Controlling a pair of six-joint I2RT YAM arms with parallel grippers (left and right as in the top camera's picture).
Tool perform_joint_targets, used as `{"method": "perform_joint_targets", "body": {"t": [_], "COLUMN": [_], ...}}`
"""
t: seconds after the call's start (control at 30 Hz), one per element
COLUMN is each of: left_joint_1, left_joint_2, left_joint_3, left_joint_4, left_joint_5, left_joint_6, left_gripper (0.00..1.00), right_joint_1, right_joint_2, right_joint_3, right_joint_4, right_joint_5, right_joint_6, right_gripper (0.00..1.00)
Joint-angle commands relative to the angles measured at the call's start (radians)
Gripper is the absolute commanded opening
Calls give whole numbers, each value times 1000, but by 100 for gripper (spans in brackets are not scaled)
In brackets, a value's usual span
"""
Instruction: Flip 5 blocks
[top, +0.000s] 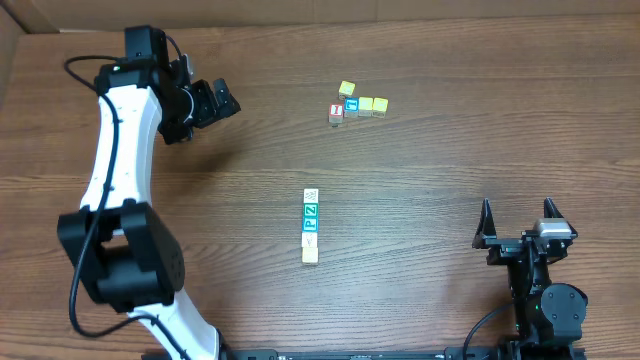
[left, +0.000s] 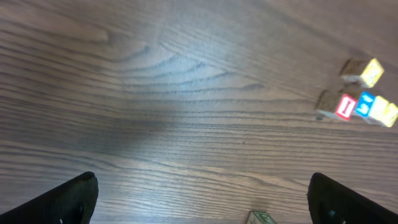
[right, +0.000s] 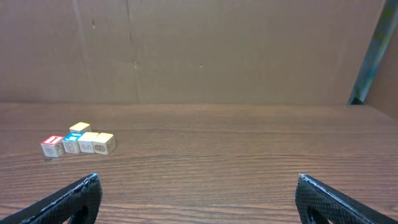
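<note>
Left claw (top: 222, 100) jaws fully apart, nothing between them; hovers over bare table (top: 450, 170) at far left, well apart from any cube. Right claw (top: 520, 222) also wide open & empty, parked near right edge by its base.

Task things: column of small wooden letter cubes (top: 311, 225) mid-table, touching end to end — whitish cube w/ faint mark (top: 311, 195) at far end, teal-green-faced cube (top: 311, 210) next, blue-faced cube (top: 311, 225) below it, pale cream cube(s) (top: 310, 248) at near end. Overhead res. too low to count whether near end is one cube or two. Only a corner of the column shows in left wrist view, bottom edge.

Second cluster further back, right of centre: red-faced wooden cube (top: 336, 112), a blue-faced cube, bright yellow cubes (top: 372, 104), in contact w/ each other.

Progress (judgement): can't tell from faces alone which cubes are flipped. Neither claw engaged w/ column, only right idle-looking → either start or finish; no flip in hand now.
</note>
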Motion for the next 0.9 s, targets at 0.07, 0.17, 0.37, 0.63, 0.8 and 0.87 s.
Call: {"method": "perform_joint_targets", "body": {"t": [0.07,0.17,0.37,0.63,0.8,0.87], "left_joint_1": [-11,-11,-11,-11,-11,-11], "left_joint_2": [-204,-283,-415,-587,-693,-737], "left_joint_3": [4,4,4,3,-19,-43], "left_joint_4": [6,5,5,5,5,8], "left_joint_5": [-45,-60,-60,-60,-61,-61], "left_joint_6": [-2,-2,-2,49,81,81], "left_gripper": [100,100,100,100,100,100], "right_joint_1": [-3,-3,-3,-3,-3,-3], "right_joint_2": [-9,-9,-9,-9,-9,-9], "right_joint_3": [-11,-11,-11,-11,-11,-11], "right_joint_4": [6,6,6,6,6,6], "right_joint_5": [-8,-8,-8,-8,-8,-8], "right_joint_6": [-4,-4,-4,-4,-4,-4], "right_gripper": [100,100,100,100,100,100]}}
